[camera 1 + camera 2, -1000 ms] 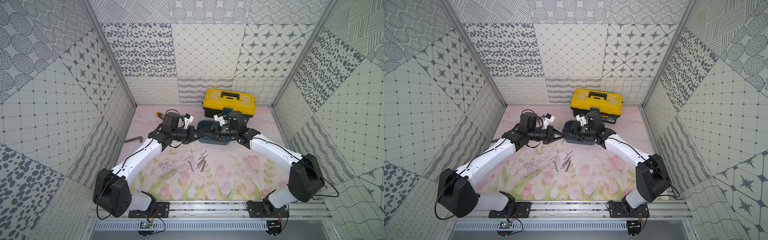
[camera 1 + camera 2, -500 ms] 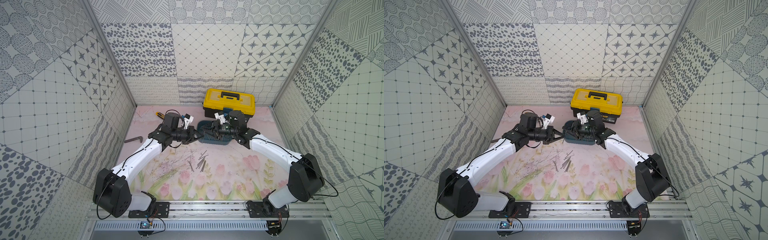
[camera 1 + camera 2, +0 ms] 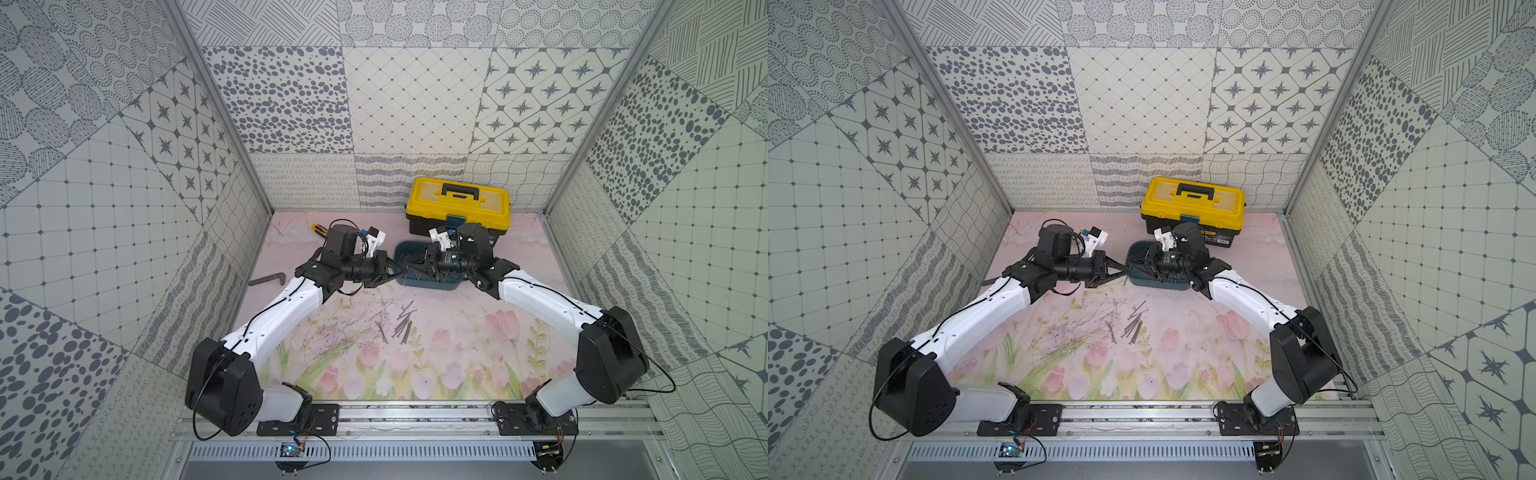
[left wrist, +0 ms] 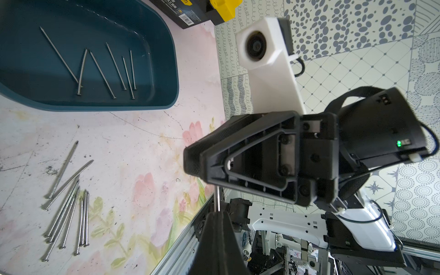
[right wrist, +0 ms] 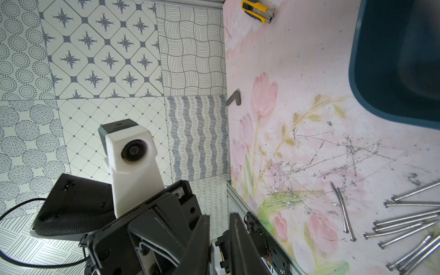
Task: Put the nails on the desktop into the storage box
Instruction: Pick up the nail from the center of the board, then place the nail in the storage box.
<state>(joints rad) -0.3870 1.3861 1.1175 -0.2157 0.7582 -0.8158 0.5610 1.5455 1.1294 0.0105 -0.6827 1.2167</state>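
The teal storage box [image 3: 428, 286] [image 3: 1158, 285] sits mid-back on the desktop, and several nails [image 4: 104, 71] lie inside it [image 4: 170, 71]. More nails [image 3: 401, 324] [image 3: 1133, 324] [image 4: 69, 214] [image 5: 409, 226] lie loose on the desktop in front of it. My left gripper [image 3: 400, 270] [image 4: 216, 213] hovers at the box's near-left corner, shut on one nail [image 4: 216, 200] that sticks out of its tips. My right gripper [image 3: 409, 266] [image 5: 220, 215] faces it tip to tip over the box. Its jaws stand a narrow gap apart with nothing visible between them. The held nail reaches the right gripper's finger frame.
A yellow-and-black toolbox [image 3: 457, 203] stands against the back wall behind the box. An L-shaped metal bar [image 3: 268, 279] [image 5: 234, 97] lies by the left wall, and a yellow utility knife [image 3: 318, 229] [image 5: 257, 10] lies at the back left. Patterned walls enclose three sides.
The right gripper's jaws have narrowed from a wide opening to a slim gap. Both arms have stayed almost in place, tips meeting at the box's left end.
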